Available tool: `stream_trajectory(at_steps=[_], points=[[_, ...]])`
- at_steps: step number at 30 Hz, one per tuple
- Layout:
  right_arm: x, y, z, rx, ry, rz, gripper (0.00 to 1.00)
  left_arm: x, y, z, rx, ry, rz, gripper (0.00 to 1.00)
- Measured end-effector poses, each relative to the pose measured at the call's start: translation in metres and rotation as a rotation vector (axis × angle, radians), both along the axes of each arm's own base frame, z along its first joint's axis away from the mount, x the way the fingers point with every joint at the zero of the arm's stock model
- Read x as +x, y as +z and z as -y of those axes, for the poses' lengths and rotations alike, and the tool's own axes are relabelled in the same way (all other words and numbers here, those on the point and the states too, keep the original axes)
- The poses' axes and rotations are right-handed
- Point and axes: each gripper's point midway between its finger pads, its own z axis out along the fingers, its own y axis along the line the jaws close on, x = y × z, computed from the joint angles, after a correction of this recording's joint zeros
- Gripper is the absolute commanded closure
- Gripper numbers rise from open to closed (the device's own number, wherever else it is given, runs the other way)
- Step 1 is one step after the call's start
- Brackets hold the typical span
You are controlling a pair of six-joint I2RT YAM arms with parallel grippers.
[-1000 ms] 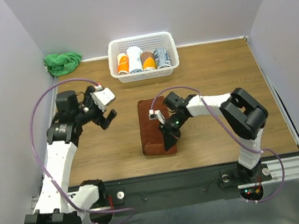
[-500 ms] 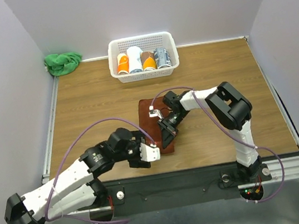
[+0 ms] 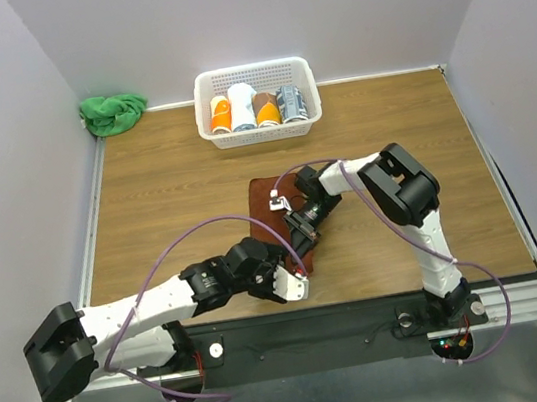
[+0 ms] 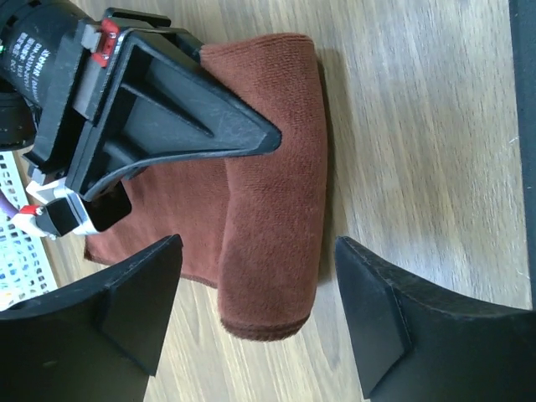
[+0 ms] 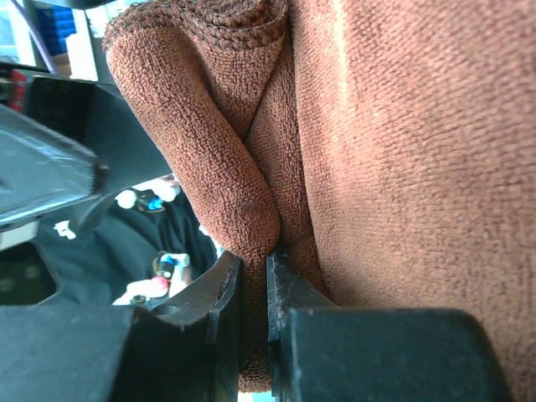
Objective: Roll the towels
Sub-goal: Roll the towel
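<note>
The reddish-brown towel lies flat mid-table, its near end turned over into a thick fold. My right gripper is shut on that folded edge; in the right wrist view the cloth is pinched between the jaws. At the towel's near end my left gripper is open, its fingers either side of the fold's end without touching it. The green towel sits bunched in the back left corner.
A white basket at the back centre holds several rolled towels in orange, white and grey patterns. The black rail of the arm bases runs just on the near side of my left gripper. Side walls close off the table left and right.
My left arm has swung from the left side of the table down to the near end of the brown towel, and its jaws have narrowed a little. The right gripper keeps its grip.
</note>
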Motion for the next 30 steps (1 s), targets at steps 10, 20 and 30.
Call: stream_trajectory(at_steps=[10,20,30], points=[[0.001,-0.005,0.003,-0.01,-0.005,-0.044,0.87,-0.008,-0.032,0.001,0.064,-0.066,0.02,0.43],[0.0,-0.006,0.005,-0.037,0.0,-0.032,0.68,-0.007,-0.037,0.005,0.071,-0.042,-0.017,0.78],[0.016,0.008,0.009,-0.065,-0.013,0.082,0.29,-0.015,-0.035,0.008,0.077,-0.037,-0.188,0.95]])
